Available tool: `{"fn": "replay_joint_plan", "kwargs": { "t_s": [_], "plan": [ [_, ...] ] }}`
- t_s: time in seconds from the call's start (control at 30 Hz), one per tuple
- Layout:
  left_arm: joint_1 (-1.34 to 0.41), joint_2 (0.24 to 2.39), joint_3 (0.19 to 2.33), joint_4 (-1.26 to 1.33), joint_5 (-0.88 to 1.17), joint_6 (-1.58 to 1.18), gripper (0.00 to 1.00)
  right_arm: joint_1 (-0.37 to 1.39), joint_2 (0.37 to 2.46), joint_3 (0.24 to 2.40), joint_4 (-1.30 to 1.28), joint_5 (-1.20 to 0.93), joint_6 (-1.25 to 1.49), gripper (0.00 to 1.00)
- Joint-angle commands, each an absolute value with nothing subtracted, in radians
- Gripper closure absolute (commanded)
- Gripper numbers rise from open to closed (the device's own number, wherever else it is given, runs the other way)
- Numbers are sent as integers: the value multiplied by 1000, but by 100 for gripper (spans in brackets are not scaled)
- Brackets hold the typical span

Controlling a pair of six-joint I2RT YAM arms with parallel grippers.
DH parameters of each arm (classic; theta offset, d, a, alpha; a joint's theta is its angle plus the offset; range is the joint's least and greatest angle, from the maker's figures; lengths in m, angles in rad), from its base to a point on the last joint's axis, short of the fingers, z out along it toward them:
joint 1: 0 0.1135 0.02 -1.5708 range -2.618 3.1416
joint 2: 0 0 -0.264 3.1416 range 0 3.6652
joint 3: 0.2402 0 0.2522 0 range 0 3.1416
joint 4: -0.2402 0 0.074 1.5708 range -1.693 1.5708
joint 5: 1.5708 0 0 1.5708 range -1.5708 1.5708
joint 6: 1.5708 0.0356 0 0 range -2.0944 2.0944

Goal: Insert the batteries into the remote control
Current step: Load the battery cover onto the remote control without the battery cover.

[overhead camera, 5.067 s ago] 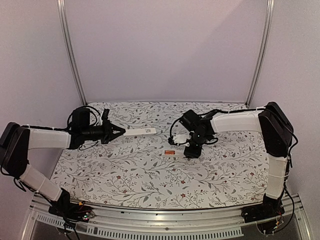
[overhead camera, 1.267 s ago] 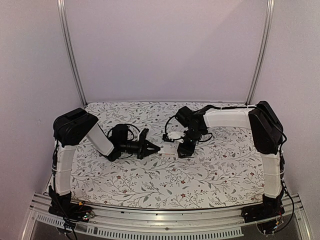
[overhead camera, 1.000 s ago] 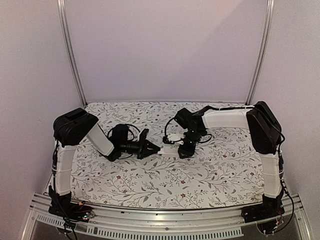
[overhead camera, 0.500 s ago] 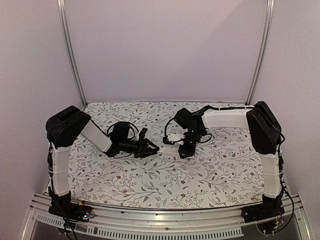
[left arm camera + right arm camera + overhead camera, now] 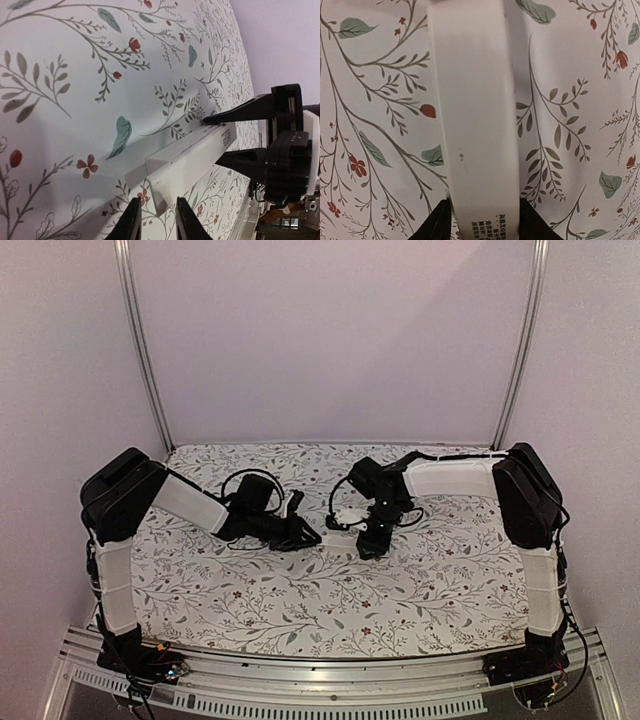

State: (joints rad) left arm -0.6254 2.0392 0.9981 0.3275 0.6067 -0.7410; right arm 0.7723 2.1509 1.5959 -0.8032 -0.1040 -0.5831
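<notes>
Black against the flowered cloth [image 5: 250,590], the left gripper [image 5: 305,536] lay low near the middle of the tabletop, its arm stretching in from the left edge. On my left wrist feed its two fingertips [image 5: 131,220] stood close together, one on each side of the near end of the remote control [image 5: 190,155]. I could not tell whether they pinched that end or only flanked it. The remote control was a slim white bar, about midway between the left and right edges, running left to right between the two grippers. Whether it rested on the cloth or hung just over it, I could not tell. A step-like notch showed in its upper face close to the left gripper's end. At its other end the right gripper [image 5: 368,543] was clamped on it. My right wrist feed showed a dark finger [image 5: 437,222] pressed against each long side of the bar, with small printed characters on the white face between them. The right arm bent in from the right edge, its white forearm lying over the far half of the tabletop.
</notes>
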Motion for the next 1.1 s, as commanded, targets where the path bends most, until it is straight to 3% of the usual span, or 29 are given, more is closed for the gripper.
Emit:
{"fn": "replay_joint_plan", "kwargs": {
  "t_s": [0.0, 0.17, 0.3, 0.43, 0.77, 1.07],
  "plan": [
    [-650, 2007, 1021, 214, 525, -670, 77, 778, 2175, 1620, -816, -92, -574, 57],
    [-649, 1980, 1016, 193, 500, -655, 79, 779, 2180, 1621, -815, -89, -574, 59],
    [-649, 1949, 1007, 203, 513, -644, 69, 778, 2183, 1623, -816, -87, -574, 60],
    [-646, 1932, 1006, 195, 515, -634, 68, 778, 2183, 1623, -817, -84, -574, 60],
    [-650, 1920, 1038, 28, 316, -565, 81, 779, 2181, 1626, -818, -77, -574, 61],
    [-678, 1968, 1079, 12, 321, -555, 85, 778, 2183, 1630, -821, -76, -572, 56]
  ]
}}
